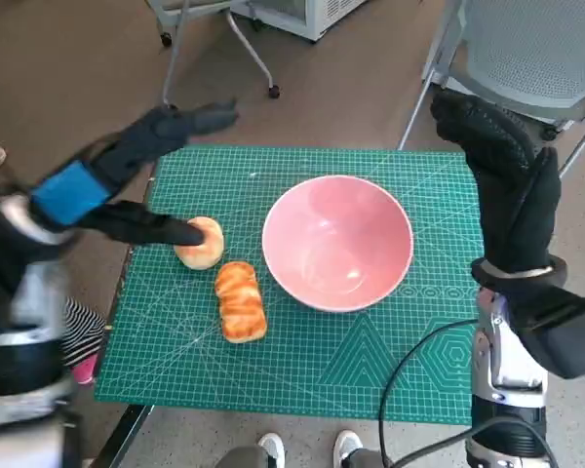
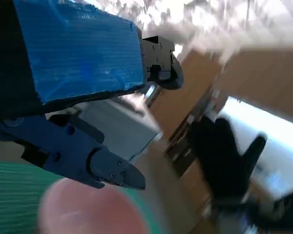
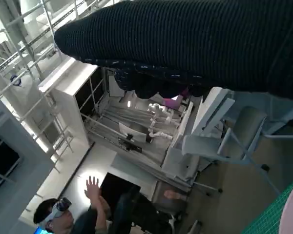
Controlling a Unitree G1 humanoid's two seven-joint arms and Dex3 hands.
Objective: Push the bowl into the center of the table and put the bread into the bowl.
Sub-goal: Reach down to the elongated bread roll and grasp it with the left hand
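The pink bowl (image 1: 336, 242) stands upright on the green mat (image 1: 370, 361), a little right of the middle. A round bun (image 1: 203, 246) and a striped loaf (image 1: 240, 300) lie just to the left of it. My left hand (image 1: 127, 175) hovers over the mat's left edge with its fingers spread; one lower finger (image 1: 161, 230) overlaps the bun in the head view but is well above it, holding nothing. My right hand (image 1: 507, 180) is raised upright above the mat's right edge, fingers apart and empty. In the left wrist view the left hand's fingers (image 2: 107, 168) are spread, and the right hand (image 2: 224, 156) shows beyond them.
A grey mesh chair (image 1: 526, 49) stands behind the table's right corner, and a wheeled stand (image 1: 214, 29) behind its left. Shoes (image 1: 307, 448) show at the front edge. A person (image 3: 63, 217) with a headset and a raised hand appears in the right wrist view.
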